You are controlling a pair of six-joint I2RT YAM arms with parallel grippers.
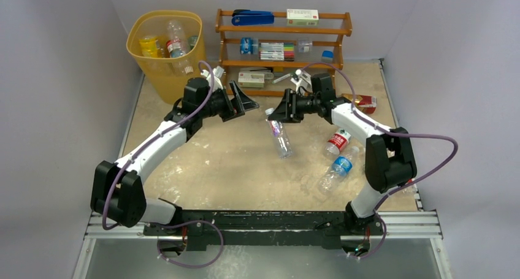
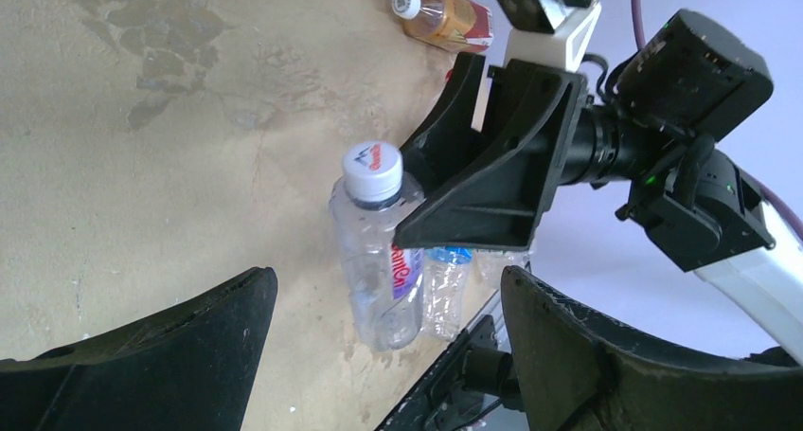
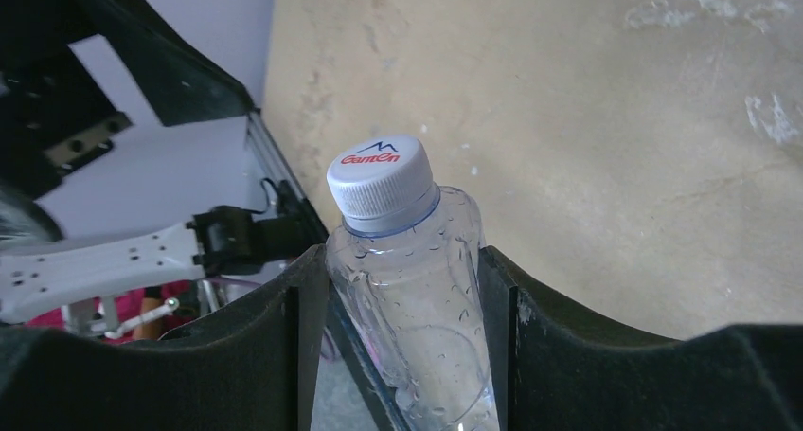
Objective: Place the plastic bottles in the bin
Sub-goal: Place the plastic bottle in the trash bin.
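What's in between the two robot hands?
A clear white-capped bottle, held by the right gripper, facing the open left gripper. The left wrist view shows it.

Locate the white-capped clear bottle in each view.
Top external: bottle at centre, under the right gripper.
Left wrist: centre, partly behind that gripper.
Right wrist: bottom centre, between the fingers.
Shared landmark: its white cap.

walls (image 1: 61, 76): plain pale grey, on three sides | table (image 1: 233, 162): beige top, scuffed with whitish patches | wooden rack (image 1: 270, 29): brown, three tiers, against far wall | light: soft, even
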